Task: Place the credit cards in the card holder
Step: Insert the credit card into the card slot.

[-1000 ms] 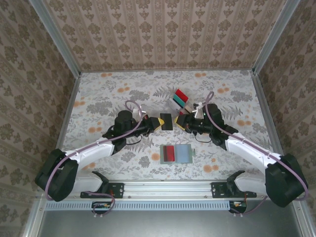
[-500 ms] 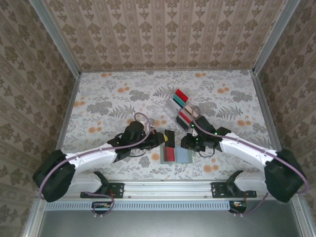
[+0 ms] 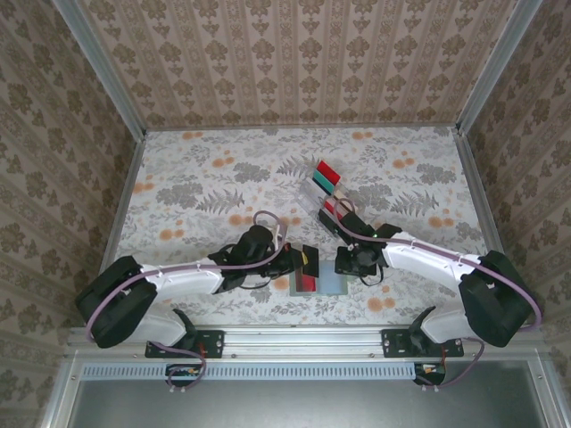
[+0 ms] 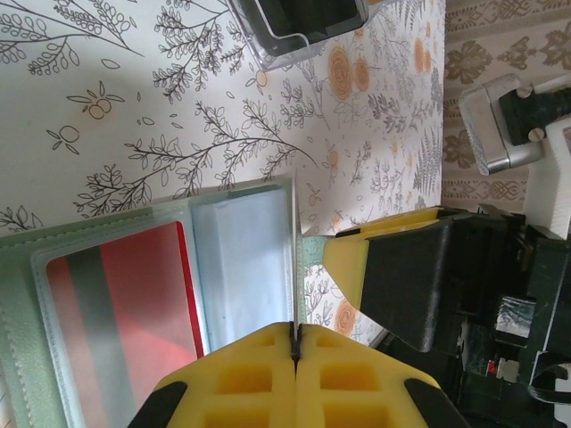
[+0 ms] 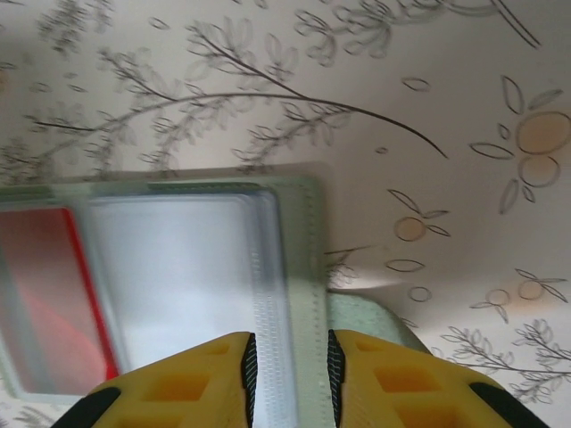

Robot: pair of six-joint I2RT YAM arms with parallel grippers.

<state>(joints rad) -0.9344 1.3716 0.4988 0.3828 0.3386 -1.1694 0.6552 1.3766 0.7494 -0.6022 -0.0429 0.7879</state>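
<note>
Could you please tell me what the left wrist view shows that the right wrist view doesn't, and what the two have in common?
Left wrist: the left gripper, jaws shut on a thin card seen edge-on at the edge of the card holder's empty pocket; a clear rack beyond; a yellow finger of the other arm. Right wrist: the right gripper, jaws slightly apart over the holder's stitched edge. Both: the open holder on the floral table, a red card in one clear pocket, the neighbouring pocket empty.

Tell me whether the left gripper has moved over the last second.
Yes. The left gripper, shut on a thin black plastic card, has come toward the near edge, over the flat grey-green card holder.
</note>
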